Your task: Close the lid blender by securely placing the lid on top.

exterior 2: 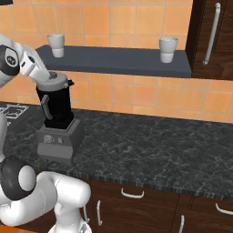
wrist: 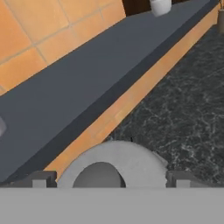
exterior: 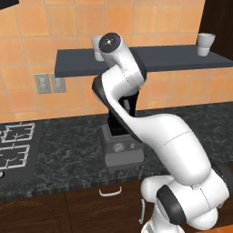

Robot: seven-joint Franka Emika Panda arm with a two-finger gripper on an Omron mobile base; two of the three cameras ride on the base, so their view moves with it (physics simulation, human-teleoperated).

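In the right base view the lid (exterior 2: 55, 81) sits at the top of the blender (exterior 2: 57, 119), left of centre on the dark tabletop (exterior 2: 154, 145), with the arm's end coming down on it from the upper left. So the placing looks nearly or fully done; what may be left is pressing it home and letting go. Whether the lid is fully seated I cannot tell, since the rim is small and partly hidden by the hand. In the hand view the lid's grey disc lies at the bottom centre between the two fingertips (wrist: 41, 179) of the tool (wrist: 109, 179); the jaws stand apart beside it, apparently clasping the lid, though contact is not clear. Count: one blender, one lid, and two white cups (exterior 2: 56, 44) on the shelf (exterior 2: 118, 61).
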